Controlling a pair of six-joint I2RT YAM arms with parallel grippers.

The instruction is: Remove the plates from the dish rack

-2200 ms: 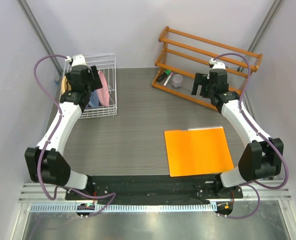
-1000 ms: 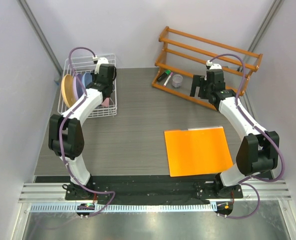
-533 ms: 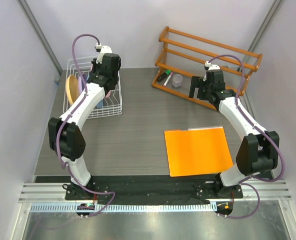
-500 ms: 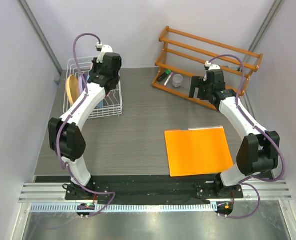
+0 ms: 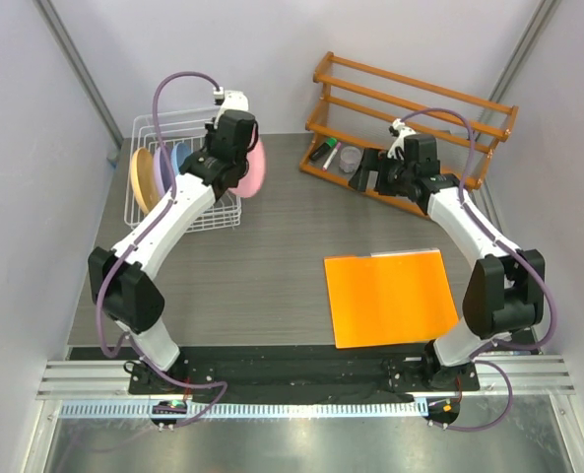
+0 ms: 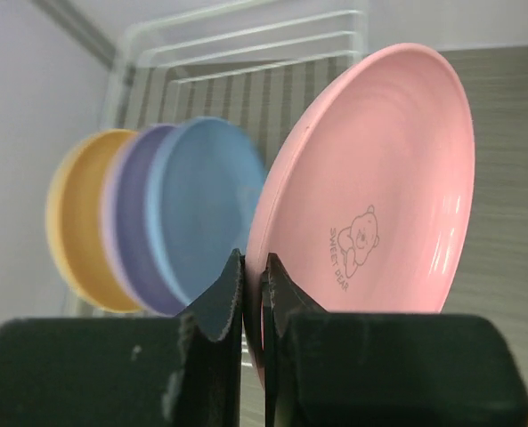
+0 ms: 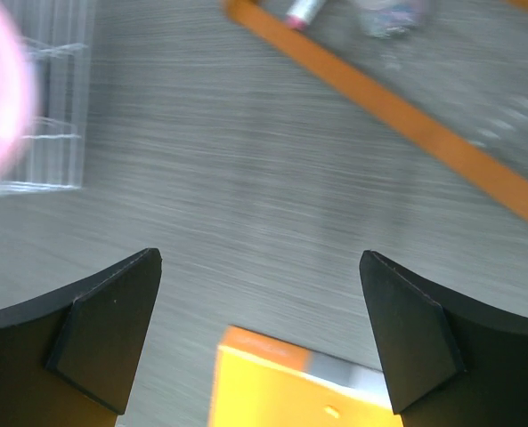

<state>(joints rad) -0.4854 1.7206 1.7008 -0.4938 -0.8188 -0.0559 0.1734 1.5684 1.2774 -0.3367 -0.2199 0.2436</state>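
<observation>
My left gripper [image 6: 253, 267] is shut on the lower rim of the pink plate [image 6: 379, 178], which it holds on edge. In the top view that pink plate [image 5: 254, 169] hangs just right of the white wire dish rack [image 5: 209, 218], above the table. Three plates stand upright in the rack: light blue [image 6: 201, 205], lavender [image 6: 125, 222] and yellow-orange [image 6: 72, 213]. Over the table in front of the wooden shelf, my right gripper [image 5: 368, 169] stands wide open with nothing between its fingers [image 7: 112, 320].
An orange-brown wooden slatted shelf [image 5: 410, 108] stands at the back right with a marker [image 5: 321, 153] and a small cup [image 5: 349, 158] on its lowest level. A flat orange square sheet [image 5: 392, 296] lies on the table's right front.
My left gripper has lifted the pink plate out of the rack and carried it right, past the rack's right side. The right gripper has drifted a little left, still open.
</observation>
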